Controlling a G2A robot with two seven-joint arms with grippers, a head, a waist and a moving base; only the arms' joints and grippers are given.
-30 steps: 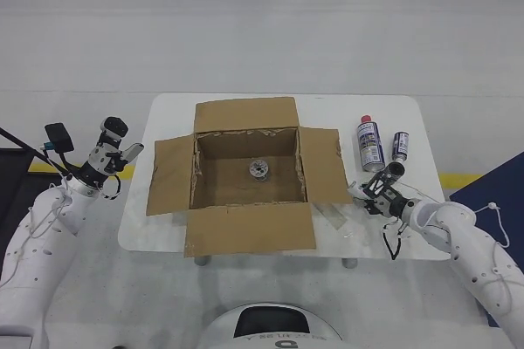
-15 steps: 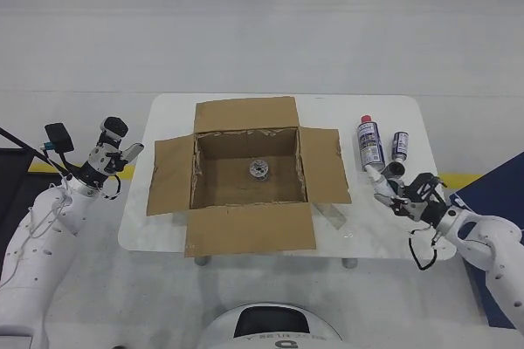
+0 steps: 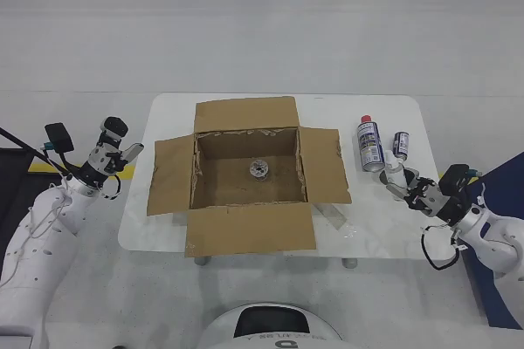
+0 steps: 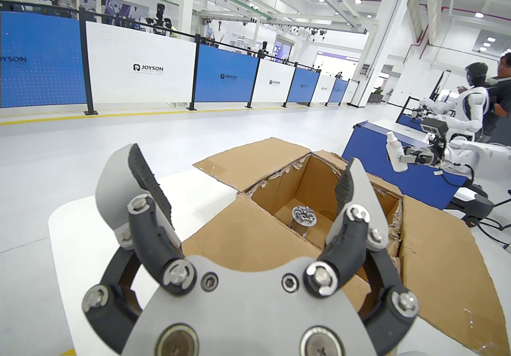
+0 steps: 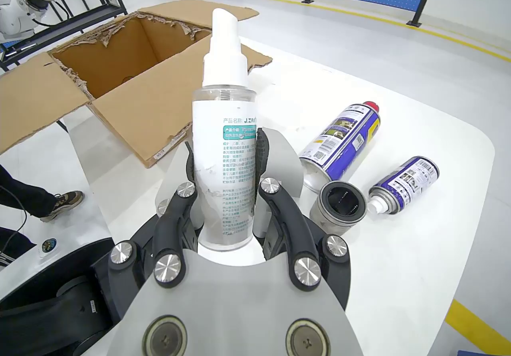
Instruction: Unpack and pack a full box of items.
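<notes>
An open cardboard box (image 3: 247, 170) (image 4: 339, 209) (image 5: 119, 66) stands mid-table with its flaps spread. A small round metal part (image 3: 258, 167) (image 4: 303, 215) lies on its floor. My right gripper (image 3: 408, 190) (image 5: 227, 158) is shut on a clear spray bottle (image 3: 393, 168) (image 5: 225, 158) with a white nozzle, held over the table's right part. Beside it lie a large blue spray can (image 3: 370, 142) (image 5: 343, 140), a small spray can (image 3: 401, 145) (image 5: 405, 183) and a metal cylinder (image 5: 343, 207). My left gripper (image 3: 122, 153) (image 4: 251, 181) hangs open off the table's left edge, with nothing in it.
The white table (image 3: 367, 229) has bare surface in front of the cans. A scrap of clear tape (image 3: 336, 216) lies by the box's right flap. A blue barrier (image 3: 506, 201) stands to the right, a dark mat (image 3: 0, 174) to the left.
My right gripper has lifted the spray bottle near the cans. The left arm has kept still.
</notes>
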